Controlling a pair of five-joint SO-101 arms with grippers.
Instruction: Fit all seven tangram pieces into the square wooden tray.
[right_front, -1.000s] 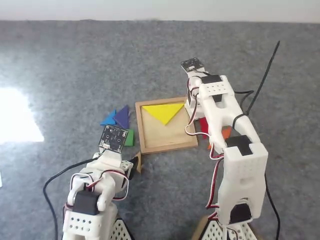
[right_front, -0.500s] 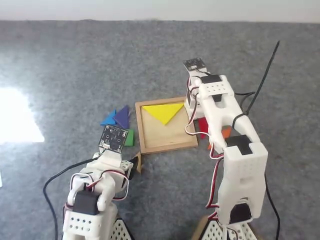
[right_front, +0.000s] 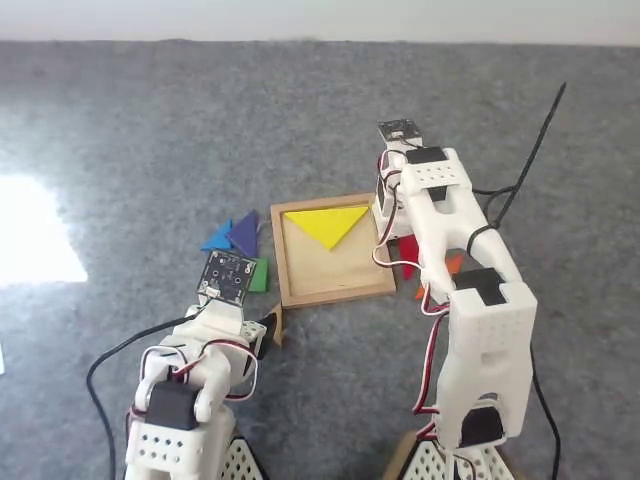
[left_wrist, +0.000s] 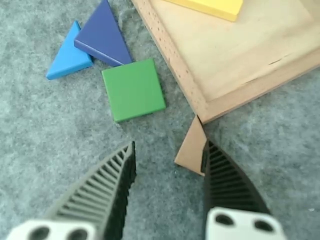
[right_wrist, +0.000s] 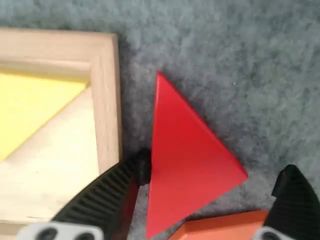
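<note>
Lying flat on the grey mat (right_front: 150, 150) just outside the wall of the square wooden tray (right_front: 335, 290), on the side toward the right arm: red triangle (right_wrist: 185, 170). Its longest edge runs alongside that wall with a narrow strip of mat between, and its opposite corner points away from the tray. Right gripper (right_wrist: 215, 172): spread wide and empty, poised over the piece, one finger over the strip between tray wall and long edge, the other beyond the outward corner; a squeeze would likely run across the long edge, edge to corner. Room: tight on the tray side, open mat on the outward side; the orange piece (right_wrist: 220, 227) lies just beside one end of the triangle, contact uncertain. Tray contents: yellow triangle (right_front: 325, 224) against the far wall, remaining floor bare, so six pieces judged outstanding. Opposite side of tray: green square (left_wrist: 133, 89), dark blue triangle (left_wrist: 102, 37), light blue triangle (left_wrist: 67, 57), and a tan piece (left_wrist: 192, 150) at the tray corner, all nearer the left gripper (left_wrist: 167, 165), likewise spread and empty.
</note>
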